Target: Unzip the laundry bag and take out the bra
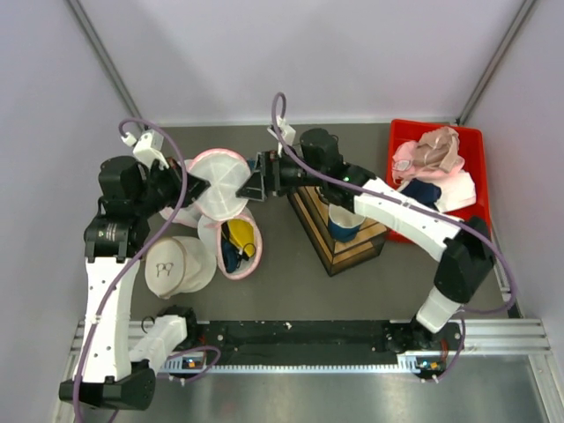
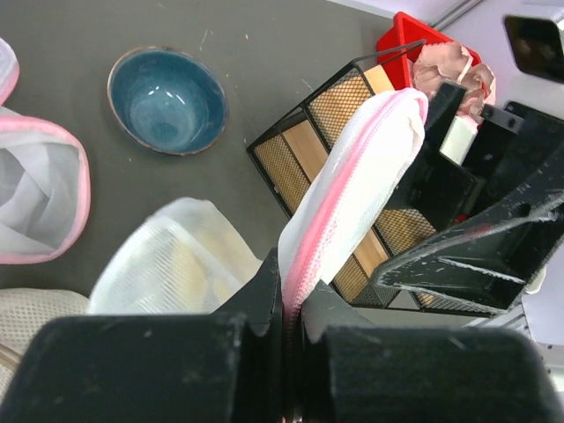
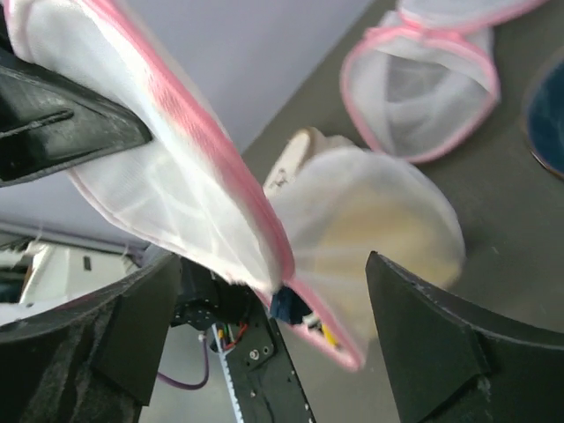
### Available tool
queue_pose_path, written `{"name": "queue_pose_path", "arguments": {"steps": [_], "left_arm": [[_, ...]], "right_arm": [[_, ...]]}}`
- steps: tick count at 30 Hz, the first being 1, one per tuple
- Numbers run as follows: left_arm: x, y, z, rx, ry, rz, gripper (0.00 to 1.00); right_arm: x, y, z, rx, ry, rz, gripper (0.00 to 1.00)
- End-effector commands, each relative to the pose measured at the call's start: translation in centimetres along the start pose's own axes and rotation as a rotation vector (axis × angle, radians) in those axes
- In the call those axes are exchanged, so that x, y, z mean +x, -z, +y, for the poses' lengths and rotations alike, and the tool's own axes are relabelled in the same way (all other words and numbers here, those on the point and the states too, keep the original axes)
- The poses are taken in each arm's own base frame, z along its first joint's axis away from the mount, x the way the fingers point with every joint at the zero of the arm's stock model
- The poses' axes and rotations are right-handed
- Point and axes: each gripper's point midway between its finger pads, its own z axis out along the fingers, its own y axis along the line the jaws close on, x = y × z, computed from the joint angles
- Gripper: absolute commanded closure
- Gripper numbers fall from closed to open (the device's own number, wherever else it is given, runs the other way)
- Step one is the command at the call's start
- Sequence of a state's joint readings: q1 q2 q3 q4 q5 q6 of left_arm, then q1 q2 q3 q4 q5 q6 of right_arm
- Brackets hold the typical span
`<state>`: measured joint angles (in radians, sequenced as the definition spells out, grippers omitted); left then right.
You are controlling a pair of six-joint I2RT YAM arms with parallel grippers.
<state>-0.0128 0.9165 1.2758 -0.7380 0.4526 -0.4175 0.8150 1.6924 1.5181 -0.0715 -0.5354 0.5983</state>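
Laundry bag is up off the bench between your two arms, and it looks already unzipped. One round half stands on edge like a raised lid. The other half sags below it toward the near edge, mouth turned upward.

Your left jaws are pressed together on the pink zipper trim at the lid's left rim, so that arm is taken up with holding the bag. Your right jaws are spread wide and grip nothing. In the right wrist view the lid's trimmed edge runs through the gap between them, and neither finger is closed on it.

The bra sits inside the lower half, yellow cup uppermost with dark trim beside it. You can see it plainly through the open mouth from above, and as a faint yellow through the mesh in the right wrist view.

Work from this relation: the bra lies below the right jaws, toward the near edge and a little to their left, not in front of them. The mouth's long axis runs roughly far to near. I judge the right jaws must back clear of the lid, tip downward and enter along that axis. Mind the wire basket close under your right forearm as you swing.
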Motion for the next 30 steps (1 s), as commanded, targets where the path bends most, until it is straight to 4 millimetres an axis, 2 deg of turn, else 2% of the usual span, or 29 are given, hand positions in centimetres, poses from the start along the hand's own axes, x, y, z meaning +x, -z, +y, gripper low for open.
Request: {"name": "queue_pose_path", "arguments": {"steps": [1, 3, 4, 5, 6, 8, 9, 10, 11, 12, 13, 15, 17, 18, 21, 25, 28, 30], "left_arm": [[-0.5, -0.5, -0.4, 0.036, 0.039, -0.040, 1.00], [-0.3, -0.8, 0.1, 0.017, 0.050, -0.038, 1.00], [0.0, -0.9, 0.4, 0.010, 0.057, -0.031, 1.00], [0.1, -1.1, 0.5, 0.007, 0.064, -0.026, 1.00], [0.1, -1.2, 0.7, 0.000, 0.064, -0.027, 1.00], [0.2, -1.4, 0.9, -0.010, 0.070, -0.021, 1.00], [0.2, -1.4, 1.1, -0.014, 0.067, -0.020, 1.00], [0.2, -1.5, 1.4, -0.031, 0.066, -0.024, 1.00], [0.2, -1.5, 1.6, -0.042, 0.061, -0.022, 1.00], [0.3, -1.5, 1.8, -0.051, 0.058, -0.022, 1.00], [0.2, -1.6, 2.1, -0.067, 0.054, -0.024, 1.00], [0.4, -1.7, 2.4, -0.074, 0.045, -0.020, 1.00], [0.8, -2.0, 2.7, -0.076, 0.051, -0.005, 1.00], [0.9, -2.1, 2.7, -0.073, 0.054, -0.001, 1.00], [1.3, -2.4, 2.7, -0.059, 0.060, 0.009, 1.00], [1.7, -2.7, 2.8, -0.051, 0.058, 0.022, 1.00], [2.0, -2.8, 2.9, -0.048, 0.057, 0.031, 1.00], [2.1, -2.9, 2.9, -0.045, 0.059, 0.036, 1.00]], "right_arm": [[-1.0, 4.4, -0.5, 0.186, 0.036, -0.120, 0.09], [-0.5, 5.1, -1.1, 0.255, 0.060, -0.139, 0.06], [0.5, 5.2, -1.4, 0.275, 0.086, -0.123, 0.06], [0.4, 5.7, -1.5, 0.311, 0.108, -0.142, 0.06], [1.5, 5.3, -0.6, 0.307, 0.136, -0.123, 0.12], [3.1, 5.1, -1.4, 0.382, 0.199, -0.097, 0.17], [4.5, 4.4, -0.7, 0.386, 0.234, -0.074, 0.24], [5.7, 4.2, -1.1, 0.407, 0.263, -0.049, 0.28], [6.5, 3.8, -1.2, 0.422, 0.280, -0.038, 0.42], [7.7, 3.0, -1.5, 0.424, 0.293, -0.005, 0.47], [9.0, 2.2, -1.0, 0.410, 0.303, 0.019, 0.50], [10.8, 0.8, -1.7, 0.409, 0.306, 0.067, 0.52], [11.3, -0.3, -1.3, 0.394, 0.313, 0.072, 0.51], [12.2, -1.1, -2.0, 0.404, 0.315, 0.093, 0.51], [12.7, -2.2, -2.2, 0.403, 0.325, 0.102, 0.52], [13.8, -3.7, -4.4, 0.452, 0.339, 0.119, 0.52], [12.9, -4.4, -5.2, 0.496, 0.359, 0.089, 0.51], [13.1, -5.0, -5.7, 0.508, 0.363, 0.092, 0.50]]}}
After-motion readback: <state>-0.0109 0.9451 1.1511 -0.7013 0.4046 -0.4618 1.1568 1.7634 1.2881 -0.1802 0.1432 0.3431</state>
